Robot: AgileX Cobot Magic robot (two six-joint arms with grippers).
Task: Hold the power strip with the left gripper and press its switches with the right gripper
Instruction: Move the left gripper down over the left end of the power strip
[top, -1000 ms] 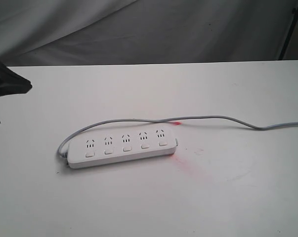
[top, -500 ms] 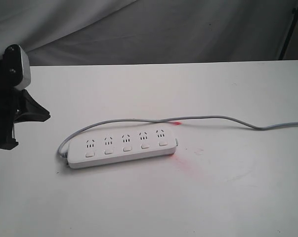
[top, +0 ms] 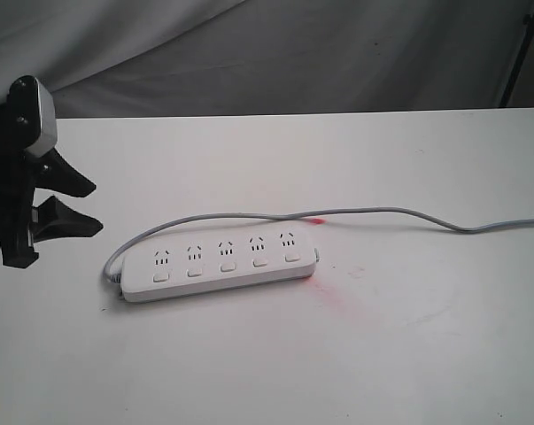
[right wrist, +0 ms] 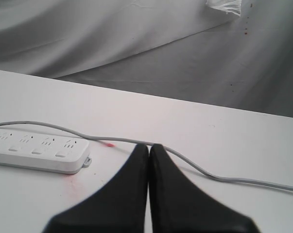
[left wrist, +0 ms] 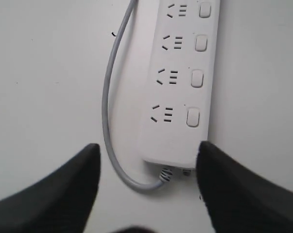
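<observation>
Approach step: my left gripper hovers, jaws spread wide, near one end of the power strip, which lies flat on the table; next I lower and clamp that end; the right gripper, jaws pressed together, sits well apart from the switches.

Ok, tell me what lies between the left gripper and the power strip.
Bare table and the cord's loop off the power strip's end, seen in the exterior view.

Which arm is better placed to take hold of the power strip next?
Left. The left gripper hangs open near the cord end of the power strip. The right gripper is shut and out of the exterior view.
</observation>
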